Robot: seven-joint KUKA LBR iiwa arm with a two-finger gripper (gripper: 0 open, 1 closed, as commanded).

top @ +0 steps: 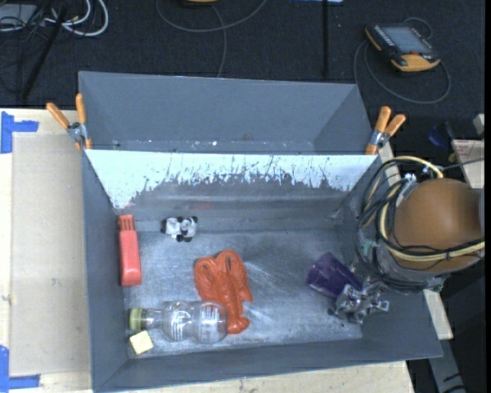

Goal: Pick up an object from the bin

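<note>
Six loose things are counted on the floor of the grey metal bin (221,125), and the gripper (358,304) is seen low at the right end, just beside a small purple object (331,272) and a little nearer the front wall than it. Whether the gripper is open or closed cannot be told, dark parts being bunched together there, and nothing can be called held. The step is judged to be the approach: a target is being lined up, not lifted. The purple object is taken as the likeliest candidate, being nearest; it looks a short, angular, matt piece, tilted, its kind not made out. For the next move, the gripper would have to be centred over that piece, set astride its narrower side, closed and raised; with the right wall so near, little room is left for error. Well apart, mid-floor, an orange-red toy (223,283) is noted, lumpy and rubbery-looking, rather lobster-like, touching a clear plastic bottle (184,322) laid on its side, ribbed and glinting, with a pale cap at its left end. A small yellow block (141,343) is spotted just beside that cap. Along the left wall a red-orange bar (130,254) with a ridged top end is laid lengthwise, and near it a tiny black-and-white figure (180,228). Scuffed, streaked paint is shown on the bin's back slope.
</note>
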